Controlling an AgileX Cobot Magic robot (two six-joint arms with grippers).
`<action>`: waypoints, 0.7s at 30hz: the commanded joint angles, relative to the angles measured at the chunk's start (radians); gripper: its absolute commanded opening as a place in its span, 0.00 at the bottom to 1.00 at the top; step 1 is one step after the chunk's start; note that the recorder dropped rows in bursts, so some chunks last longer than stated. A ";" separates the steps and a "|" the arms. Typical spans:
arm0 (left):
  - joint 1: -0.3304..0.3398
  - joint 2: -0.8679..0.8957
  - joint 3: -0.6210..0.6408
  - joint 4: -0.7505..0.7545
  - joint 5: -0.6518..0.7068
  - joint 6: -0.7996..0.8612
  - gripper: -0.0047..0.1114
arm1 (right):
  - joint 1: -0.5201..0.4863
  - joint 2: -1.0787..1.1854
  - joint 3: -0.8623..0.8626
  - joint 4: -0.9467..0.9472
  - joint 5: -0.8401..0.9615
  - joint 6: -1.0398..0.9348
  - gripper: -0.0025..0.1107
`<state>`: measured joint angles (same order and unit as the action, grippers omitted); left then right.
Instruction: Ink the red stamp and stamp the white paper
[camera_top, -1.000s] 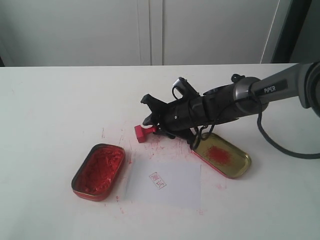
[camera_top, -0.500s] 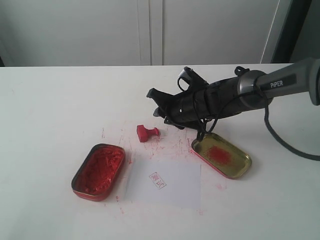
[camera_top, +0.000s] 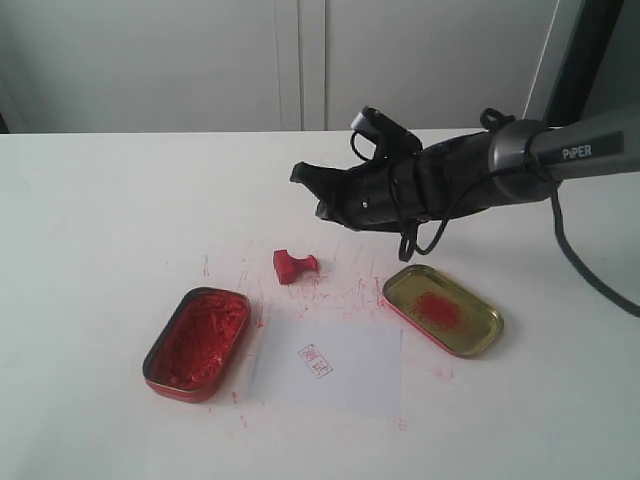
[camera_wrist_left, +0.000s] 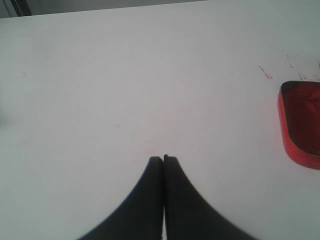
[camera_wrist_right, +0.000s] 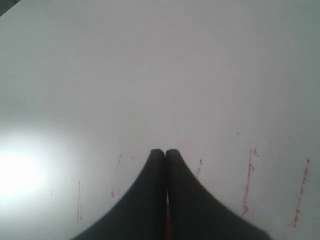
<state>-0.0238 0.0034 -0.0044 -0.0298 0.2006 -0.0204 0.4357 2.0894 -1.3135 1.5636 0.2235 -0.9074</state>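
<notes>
The red stamp (camera_top: 293, 266) lies tipped on its side on the counter (camera_top: 100, 220), its long axis running from block to knob toward the gold lid (camera_top: 442, 309), near the far edge of the white paper (camera_top: 330, 368). The right jaws, pressed shut and empty, hang above and beyond it, far nearer than the left jaws, likewise shut over bare counter off to one side of the ink tin (camera_top: 198, 342). Open counter surrounds the stamp, so a descent looks unobstructed.

Clearance at the stamp
I see bare table (camera_top: 120, 220) all round the stamp (camera_top: 293, 265); tin (camera_top: 197, 342) and lid (camera_top: 442, 309) flank the paper (camera_top: 350, 380).
</notes>
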 joint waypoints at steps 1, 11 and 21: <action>0.001 -0.003 0.004 0.001 0.002 -0.002 0.04 | -0.009 -0.045 -0.005 -0.069 -0.004 -0.015 0.02; 0.001 -0.003 0.004 0.001 0.002 -0.002 0.04 | -0.009 -0.124 0.001 -0.203 0.068 0.000 0.02; 0.001 -0.003 0.004 0.001 0.002 -0.002 0.04 | -0.009 -0.176 0.001 -0.576 0.177 0.272 0.02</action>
<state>-0.0238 0.0034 -0.0044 -0.0298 0.2006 -0.0204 0.4357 1.9384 -1.3135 1.1103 0.3670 -0.7164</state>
